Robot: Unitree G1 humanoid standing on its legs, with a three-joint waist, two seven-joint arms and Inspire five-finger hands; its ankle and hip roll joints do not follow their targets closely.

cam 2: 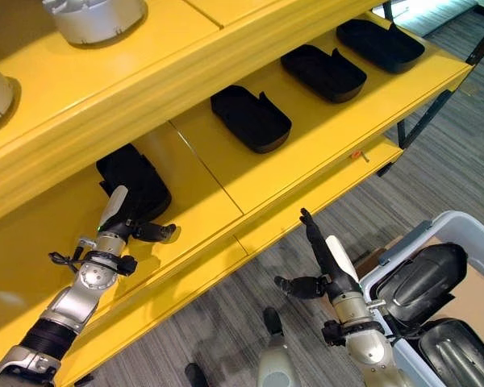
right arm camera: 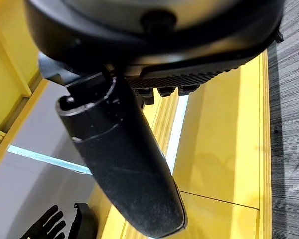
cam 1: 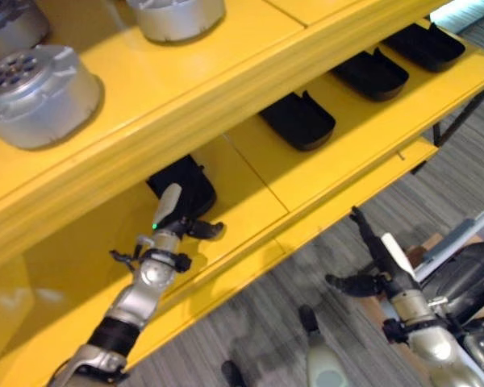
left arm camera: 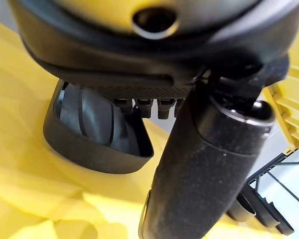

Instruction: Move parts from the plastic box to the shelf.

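Left hand: the left hand [cam 2: 123, 216] reaches into the lower level of the yellow shelf [cam 2: 306, 161], fingers straight and thumb out to the side, gripping nothing. The fingertips lie at or on the near end of a black part [cam 2: 133, 181].
That part: a dark moulded shell resting on the shelf board. In the left wrist view it sits just past the fingers, open side towards the hand; whether the fingers touch it I cannot tell.
Right hand: the right hand [cam 2: 323, 258] hangs over the grey floor [cam 2: 226, 330] below the shelf edge, fingers straight, thumb spread, empty.
Other parts placed: three more black parts [cam 2: 250, 117] lie in a row further along the same level, well apart from each other.
Plastic box: the plastic box [cam 2: 468, 224] stands by the right arm, with more black parts [cam 2: 419, 282] inside.
Upper level: silver round housings [cam 1: 40, 93] stand on the level above.
Stage: one part looks just set down; several remain in the box.
Risk: pulling the left hand back with a finger caught on the shell's rim could drag the part to the shelf edge and tip it off.
Second risk: lifting the arm too high on the way out could knock the beam above.
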